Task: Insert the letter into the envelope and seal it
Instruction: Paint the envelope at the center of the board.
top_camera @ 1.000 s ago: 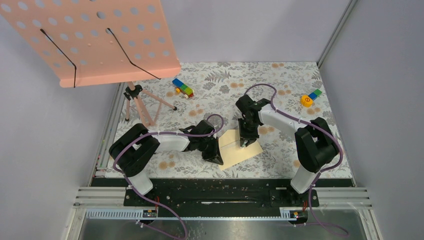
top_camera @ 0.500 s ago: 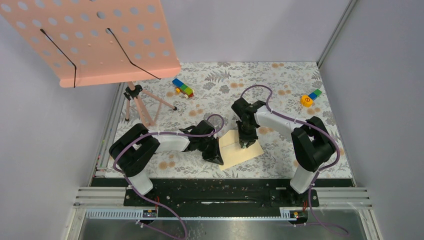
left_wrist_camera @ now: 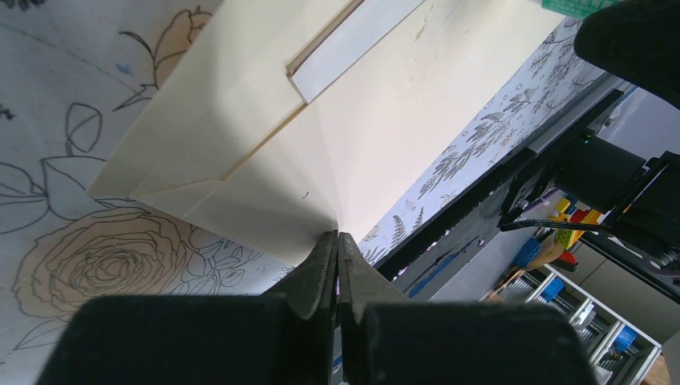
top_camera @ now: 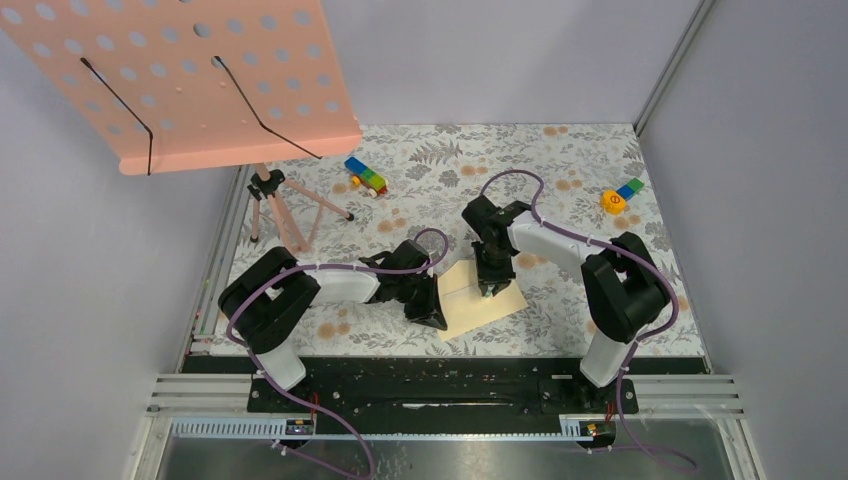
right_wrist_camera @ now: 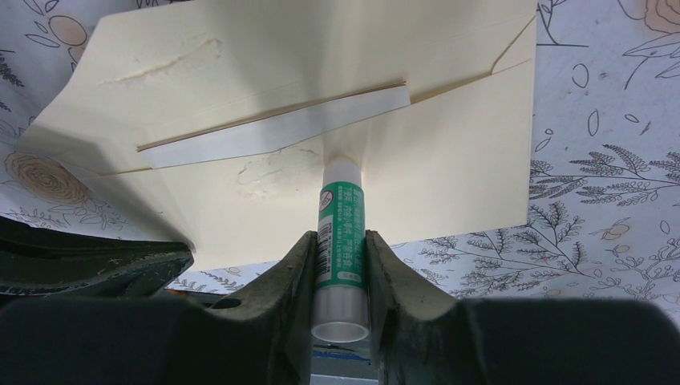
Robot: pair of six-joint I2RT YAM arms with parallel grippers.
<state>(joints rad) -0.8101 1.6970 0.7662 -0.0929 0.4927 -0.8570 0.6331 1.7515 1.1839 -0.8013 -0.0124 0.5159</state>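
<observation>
Since a second ago the right gripper [right_wrist_camera: 337, 241] has barely moved over the envelope [right_wrist_camera: 449, 160]; the left gripper [left_wrist_camera: 337, 245] has stayed put. The right jaws pinch a glue stick [right_wrist_camera: 340, 212], its tip on the envelope just below a white strip [right_wrist_camera: 281, 128] at the mouth, with the flap [right_wrist_camera: 321, 48] open beyond. The left jaws are pressed together, their tip touching the envelope's edge; whether paper is nipped between them cannot be told. The envelope lies on the table [top_camera: 560, 170] between the arms.
</observation>
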